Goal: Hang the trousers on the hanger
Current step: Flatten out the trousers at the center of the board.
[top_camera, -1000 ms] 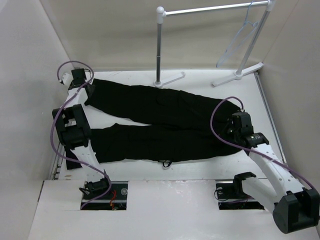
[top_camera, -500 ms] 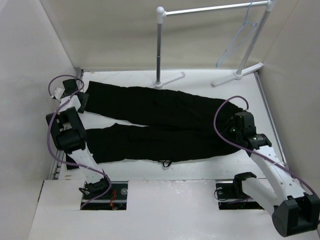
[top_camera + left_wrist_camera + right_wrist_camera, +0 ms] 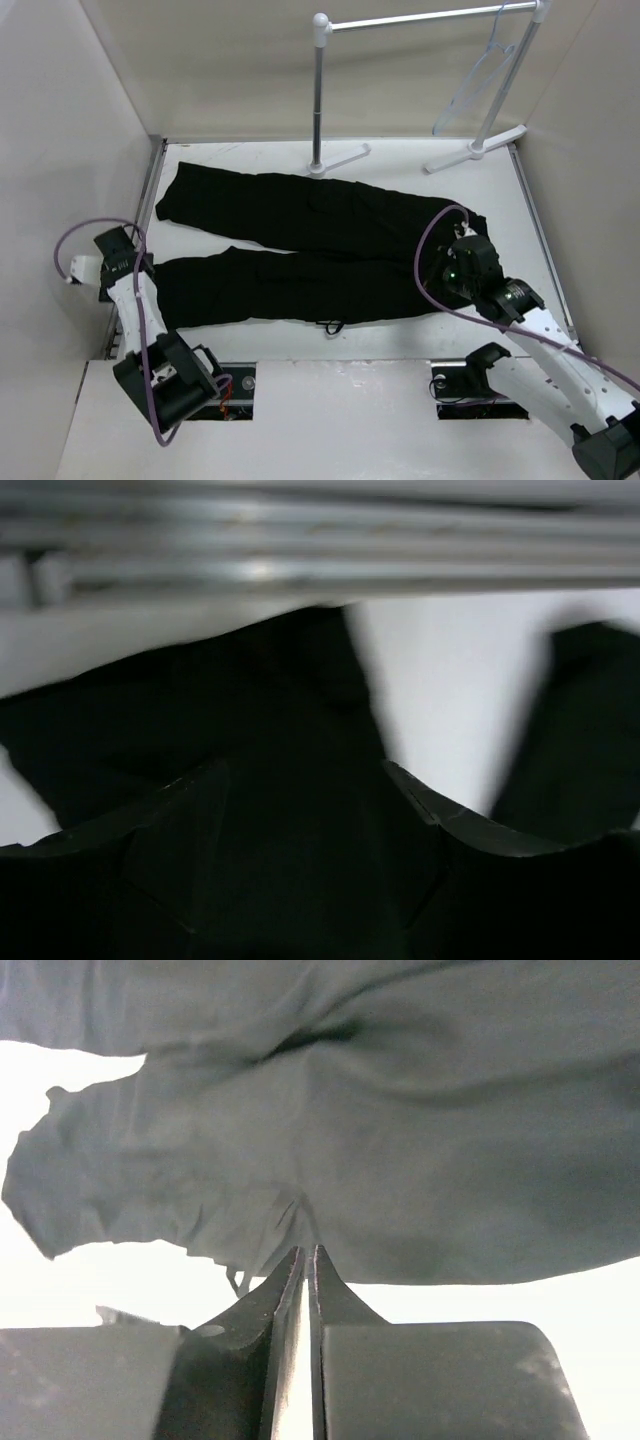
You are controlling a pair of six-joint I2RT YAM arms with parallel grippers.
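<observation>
Large black soft-fabric trousers (image 3: 300, 210) lay flat on the white surface (image 3: 250, 158), well apart from the thin bluish-white triangular hanger (image 3: 470, 85) hung on the white tube rack (image 3: 420, 18). Right fingers (image 3: 283, 1295) were closed, empty, held above the trousers near the waist. Left fingers (image 3: 170, 820) stood open near the cuff, empty.

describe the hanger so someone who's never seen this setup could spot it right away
Look at the white tube garment rack standing at the far edge of the table, beyond the black trousers. Near the right end of its top bar hangs the hanger: a thin, pale bluish-white triangle with a small hook, far slimmer than the rack's thick tubes.
</observation>
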